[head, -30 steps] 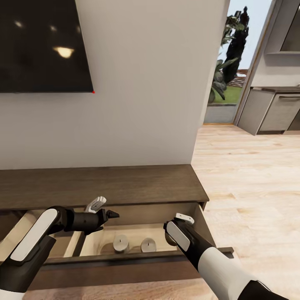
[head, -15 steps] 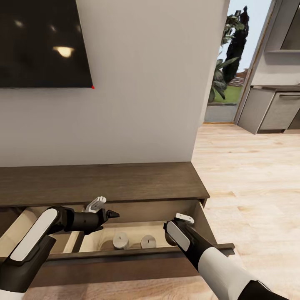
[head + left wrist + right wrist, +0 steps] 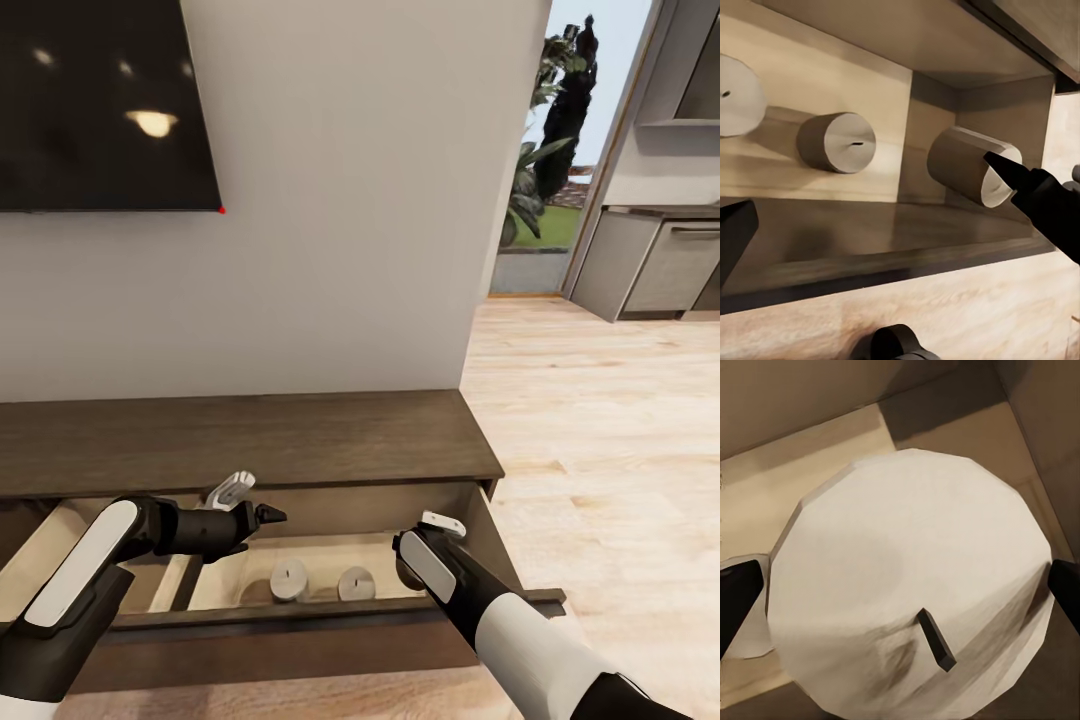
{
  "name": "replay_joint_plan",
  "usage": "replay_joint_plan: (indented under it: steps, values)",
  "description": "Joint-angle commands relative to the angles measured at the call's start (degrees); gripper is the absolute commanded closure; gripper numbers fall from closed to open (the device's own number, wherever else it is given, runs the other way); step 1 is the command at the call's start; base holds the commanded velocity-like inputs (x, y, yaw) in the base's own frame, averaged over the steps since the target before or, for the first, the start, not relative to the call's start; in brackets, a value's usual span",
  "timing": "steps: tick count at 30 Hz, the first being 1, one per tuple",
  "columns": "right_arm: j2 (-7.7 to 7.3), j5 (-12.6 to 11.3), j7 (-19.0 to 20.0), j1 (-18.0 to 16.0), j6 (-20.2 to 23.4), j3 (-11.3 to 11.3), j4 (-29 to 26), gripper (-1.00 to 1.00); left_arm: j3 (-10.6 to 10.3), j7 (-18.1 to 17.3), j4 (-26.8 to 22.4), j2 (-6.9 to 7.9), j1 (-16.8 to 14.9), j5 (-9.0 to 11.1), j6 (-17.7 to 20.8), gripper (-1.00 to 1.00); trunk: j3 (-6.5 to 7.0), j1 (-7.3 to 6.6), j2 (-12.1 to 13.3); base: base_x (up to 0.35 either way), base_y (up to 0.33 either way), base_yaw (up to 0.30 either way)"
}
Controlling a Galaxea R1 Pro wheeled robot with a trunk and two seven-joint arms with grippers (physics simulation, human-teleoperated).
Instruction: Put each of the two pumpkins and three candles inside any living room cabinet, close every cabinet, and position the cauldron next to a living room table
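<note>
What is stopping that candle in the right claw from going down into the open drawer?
Nothing visible. The right claw holds the candle over the open drawer of the cabinet, with bare drawer floor beneath it. Two other candles sit off to one side, and the left claw is apart.

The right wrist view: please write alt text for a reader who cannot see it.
A pale candle with a short dark wick sits close between the two dark fingers of the right gripper, seen from above. Under it lies the light wooden floor of the open cabinet drawer.
</note>
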Motion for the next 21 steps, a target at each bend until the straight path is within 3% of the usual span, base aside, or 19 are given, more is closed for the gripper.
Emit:
replay_joint_plan:
  steps: [1,21]
  values:
    - [-0.04,-0.2,-0.4,-0.1,0.3,0.3,-0.1,1.0,-0.1,0.6,0.0,0.04,0.0,0.6,0.0,-1.0,-0.06,0.0,0.0,0.076,0.0,0.0]
    - [-0.04,-0.2,-0.4,-0.1,0.3,0.3,0.0,1.0,-0.1,0.6,0.0,0.04,0.0,0.6,0.0,-1.0,-0.41,0.44,-0.8,0.016,0.0,0.0]
